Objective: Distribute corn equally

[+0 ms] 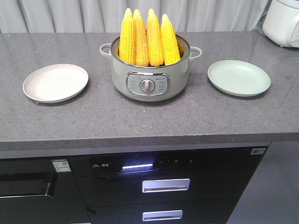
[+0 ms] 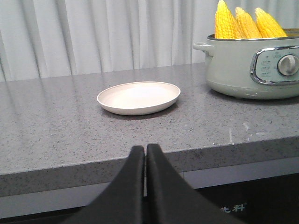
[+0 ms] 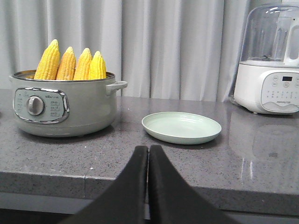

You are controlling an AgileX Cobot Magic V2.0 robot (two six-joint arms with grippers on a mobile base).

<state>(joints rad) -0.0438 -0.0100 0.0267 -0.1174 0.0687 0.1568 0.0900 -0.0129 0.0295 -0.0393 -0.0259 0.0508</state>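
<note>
Four corn cobs stand upright in the pot, mid-surface.
They are bright yellow and kernel-rowed with tapered tips up; their bases are hidden and they seem to lean together. A cream plate lies at the pot's 9 o'clock and a green plate at 3. The left end effector and right end effector are closed and empty.

Front view looks down on counter; low wrist views share the pot.

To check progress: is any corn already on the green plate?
No, the green plate lies bare, and all four cobs stand in the pot.
</note>
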